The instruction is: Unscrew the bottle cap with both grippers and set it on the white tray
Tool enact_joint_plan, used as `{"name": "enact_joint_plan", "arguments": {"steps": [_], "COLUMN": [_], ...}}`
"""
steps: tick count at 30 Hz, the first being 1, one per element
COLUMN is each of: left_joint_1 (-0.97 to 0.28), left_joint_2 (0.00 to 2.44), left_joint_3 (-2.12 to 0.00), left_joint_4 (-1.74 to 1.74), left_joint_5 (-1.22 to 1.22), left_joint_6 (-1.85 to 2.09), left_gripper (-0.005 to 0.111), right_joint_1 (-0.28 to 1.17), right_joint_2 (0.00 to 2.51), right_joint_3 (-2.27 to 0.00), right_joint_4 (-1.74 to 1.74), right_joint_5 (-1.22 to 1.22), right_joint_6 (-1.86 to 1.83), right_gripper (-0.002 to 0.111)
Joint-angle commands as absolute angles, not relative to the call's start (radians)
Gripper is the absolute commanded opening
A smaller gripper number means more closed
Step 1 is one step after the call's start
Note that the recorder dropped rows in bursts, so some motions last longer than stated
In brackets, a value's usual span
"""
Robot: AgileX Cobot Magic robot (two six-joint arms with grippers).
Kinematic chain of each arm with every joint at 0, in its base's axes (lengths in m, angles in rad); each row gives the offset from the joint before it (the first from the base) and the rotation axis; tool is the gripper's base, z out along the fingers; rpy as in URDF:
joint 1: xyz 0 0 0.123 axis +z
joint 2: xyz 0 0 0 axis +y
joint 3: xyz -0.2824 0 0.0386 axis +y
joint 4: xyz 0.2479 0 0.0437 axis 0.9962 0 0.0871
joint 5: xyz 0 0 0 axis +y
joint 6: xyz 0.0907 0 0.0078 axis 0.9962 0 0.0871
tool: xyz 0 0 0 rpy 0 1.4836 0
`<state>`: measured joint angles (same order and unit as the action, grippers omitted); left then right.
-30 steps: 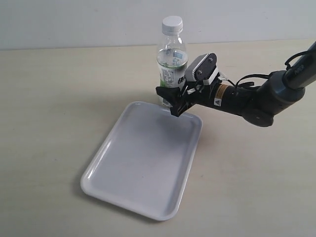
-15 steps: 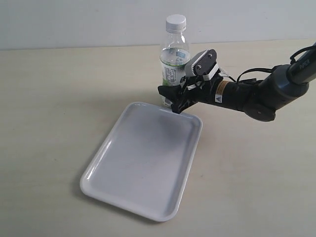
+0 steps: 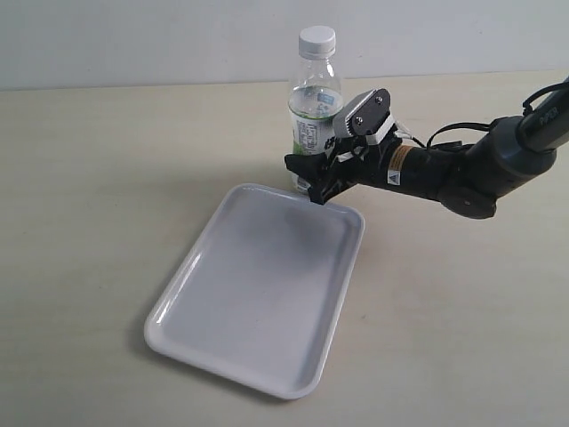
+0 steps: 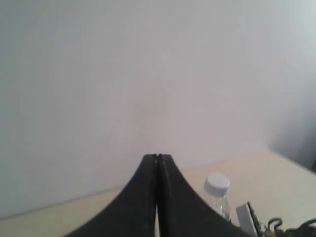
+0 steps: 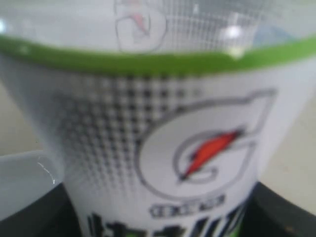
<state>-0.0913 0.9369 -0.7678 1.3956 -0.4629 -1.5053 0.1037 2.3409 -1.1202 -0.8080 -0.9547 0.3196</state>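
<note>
While right jaws clamp the bottle (image 3: 313, 102) low down — bottle cap (image 3: 317, 37) on | left jaws pressed together

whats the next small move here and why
Probably open the left gripper and bring it over the bottle cap. Its fingers are pressed shut, away from the bottle, while the right gripper clasps the bottle's lower body upright with the cap on.

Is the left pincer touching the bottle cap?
Apart. The exterior view shows the bottle cap bare, with no pincer near it; the left wrist view shows the shut left pincer clear of it.
</note>
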Motion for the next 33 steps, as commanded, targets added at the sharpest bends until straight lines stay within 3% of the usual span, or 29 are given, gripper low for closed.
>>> {"name": "enact_joint_plan", "arguments": {"steps": [1, 7, 10, 13, 15, 19, 27, 33], "left_joint_1": [-0.089, -0.091, -0.099, -0.160, -0.170, -0.248, -0.383, -0.485], "left_joint_2": [1.184, 1.344, 1.380, 1.472, 1.555, 1.706, 1.805, 1.807], "left_joint_3": [-1.056, -1.261, -1.268, -1.287, -1.322, -1.480, -1.806, -1.876], "left_joint_4": [1.744, 1.744, 1.744, 1.744, 1.735, 1.248, 0.130, -0.270], "left_joint_5": [-0.574, -0.445, -0.124, 0.476, 0.689, 0.919, 1.006, 0.988], "left_joint_6": [-1.716, -1.252, -0.893, -0.607, -0.438, 0.067, 0.628, 0.966], "left_gripper": [0.000, 0.000, 0.000, 0.000, 0.000, 0.000, 0.000, 0.000], "right_joint_1": [0.105, 0.105, 0.105, 0.105, 0.105, 0.105, 0.105, 0.105], "right_joint_2": [2.328, 2.328, 2.330, 2.340, 2.342, 2.342, 2.342, 2.342], "right_joint_3": [-1.124, -1.124, -1.124, -1.124, -1.124, -1.124, -1.124, -1.124], "right_joint_4": [-0.811, -0.811, -0.811, -0.811, -0.821, -0.824, -0.829, -0.851], "right_joint_5": [-0.955, -0.951, -0.937, -0.935, -0.933, -0.936, -0.936, -0.936], "right_joint_6": [0.311, 0.299, 0.299, 0.299, 0.299, 0.299, 0.245, 0.136], "right_gripper": [0.000, 0.000, 0.000, 0.000, 0.000, 0.000, 0.000, 0.000]}}
